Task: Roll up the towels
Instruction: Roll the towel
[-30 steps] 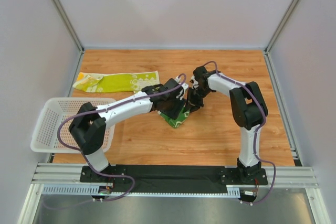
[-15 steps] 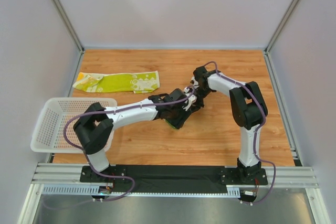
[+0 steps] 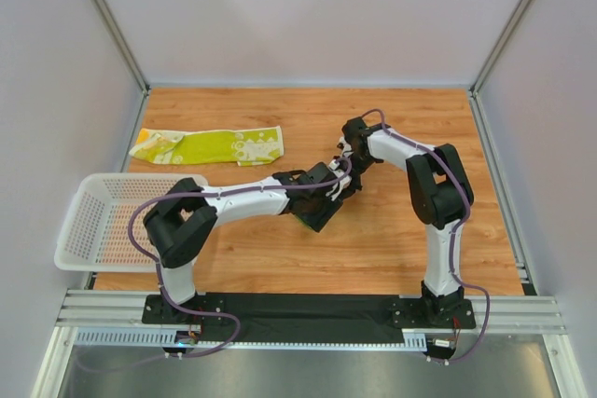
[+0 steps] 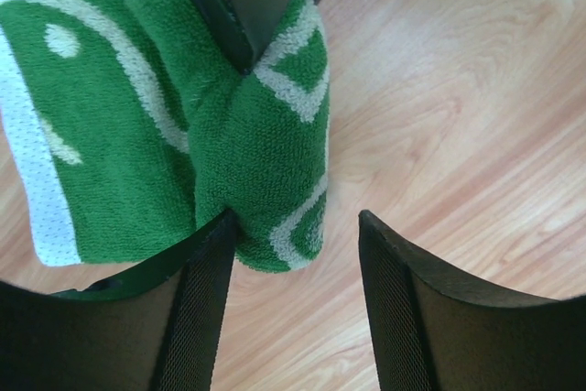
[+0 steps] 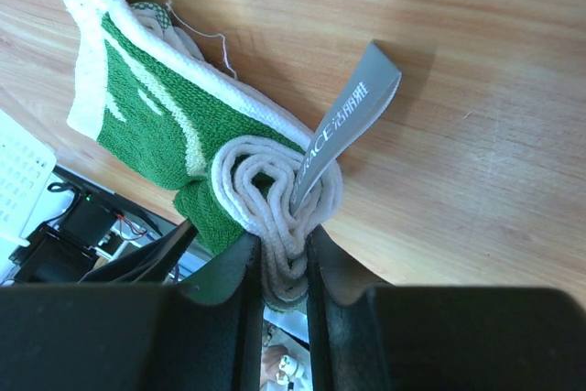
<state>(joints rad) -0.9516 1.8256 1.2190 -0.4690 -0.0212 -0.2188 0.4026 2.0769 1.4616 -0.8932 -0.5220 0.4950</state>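
Observation:
The dark green towel (image 4: 256, 144) with white swirls lies partly rolled on the wood table. My right gripper (image 5: 284, 261) is shut on the rolled end, whose white spiral edge (image 5: 275, 190) and grey label (image 5: 352, 116) show in the right wrist view. My left gripper (image 4: 298, 258) is open just in front of the roll's other end, its left finger (image 4: 197, 309) touching the cloth and bare wood between the fingers. From above, the left gripper (image 3: 322, 204) covers nearly all of this towel, with the right gripper (image 3: 344, 181) right beside it. The lime-yellow towel (image 3: 210, 146) lies flat at the back left.
A white mesh basket (image 3: 84, 221) stands at the table's left front edge, beside the left arm's base. The two arms meet near the table's middle. White walls close in the back and both sides.
My left gripper has swung toward the near side and down over the green towel, hiding it from above. The right gripper has kept its grip and place.

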